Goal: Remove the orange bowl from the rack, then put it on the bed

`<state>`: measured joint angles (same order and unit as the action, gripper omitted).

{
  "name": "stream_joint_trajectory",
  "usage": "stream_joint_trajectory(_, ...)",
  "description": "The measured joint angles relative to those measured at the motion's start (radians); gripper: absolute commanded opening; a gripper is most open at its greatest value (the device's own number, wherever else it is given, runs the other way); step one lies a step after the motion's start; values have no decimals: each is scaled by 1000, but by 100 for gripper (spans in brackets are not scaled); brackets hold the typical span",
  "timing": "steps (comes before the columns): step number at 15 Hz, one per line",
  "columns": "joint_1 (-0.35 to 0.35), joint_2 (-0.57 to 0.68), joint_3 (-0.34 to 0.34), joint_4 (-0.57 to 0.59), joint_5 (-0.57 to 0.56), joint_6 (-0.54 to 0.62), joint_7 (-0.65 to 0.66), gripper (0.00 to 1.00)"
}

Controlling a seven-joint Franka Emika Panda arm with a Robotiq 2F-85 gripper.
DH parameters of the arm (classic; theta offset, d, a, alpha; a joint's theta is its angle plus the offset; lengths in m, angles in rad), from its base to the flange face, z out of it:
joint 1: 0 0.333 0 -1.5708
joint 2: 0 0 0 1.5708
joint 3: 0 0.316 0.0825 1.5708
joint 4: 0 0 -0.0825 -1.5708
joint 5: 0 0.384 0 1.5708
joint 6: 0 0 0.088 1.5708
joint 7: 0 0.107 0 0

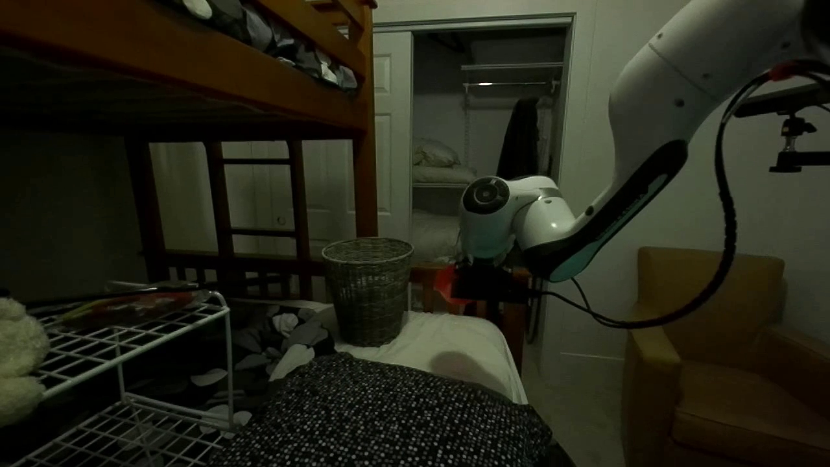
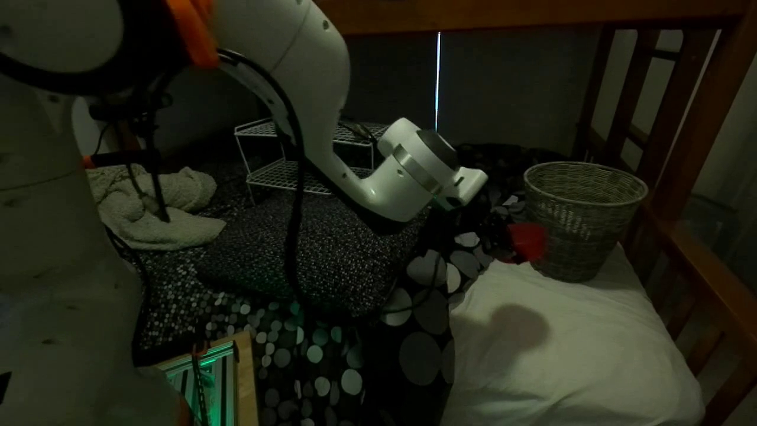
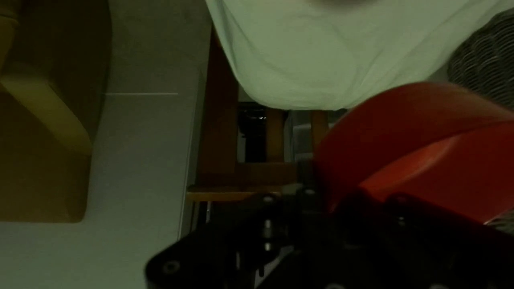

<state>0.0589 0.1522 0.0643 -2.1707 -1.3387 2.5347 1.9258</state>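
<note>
You get no legible text in any view. In an exterior view your arm [image 1: 655, 104] has what looks like lettering [image 1: 622, 209] along the dark strip [image 1: 639, 191] on its lower link; too small and dim to make out. The round cap [image 1: 486, 194] near the arm's end carries small marks you can't read either. In an exterior view a dark patch [image 2: 3, 386] is cut off by the edge; can't tell whether it's print.
</note>
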Motion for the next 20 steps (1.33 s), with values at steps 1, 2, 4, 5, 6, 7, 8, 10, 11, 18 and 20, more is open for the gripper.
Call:
stream_joint_trajectory(1,-10,61,-12,47,-6,56,13,1)
stream_joint_trajectory(2,-19,121,-18,95,-5,108,23,1)
stream_joint_trajectory(4,-36,240,-22,187,22,182,36,6)
stream_joint_trajectory(5,-47,290,-21,224,59,209,30,6)
stream_joint_trajectory(6,-56,331,-20,254,88,228,17,6)
stream_joint_trajectory(7,-62,358,-20,275,100,237,14,1)
stream_joint_trajectory(8,-66,374,-20,288,104,241,13,1)
stream_joint_trajectory(10,-64,378,-20,294,99,241,17,1)
stream_joint_trajectory(11,-60,377,-20,295,95,241,23,1)
stream_joint_trajectory(18,-20,449,-22,329,61,241,151,1)
stream_joint_trajectory(20,-15,487,-28,361,60,221,167,1)
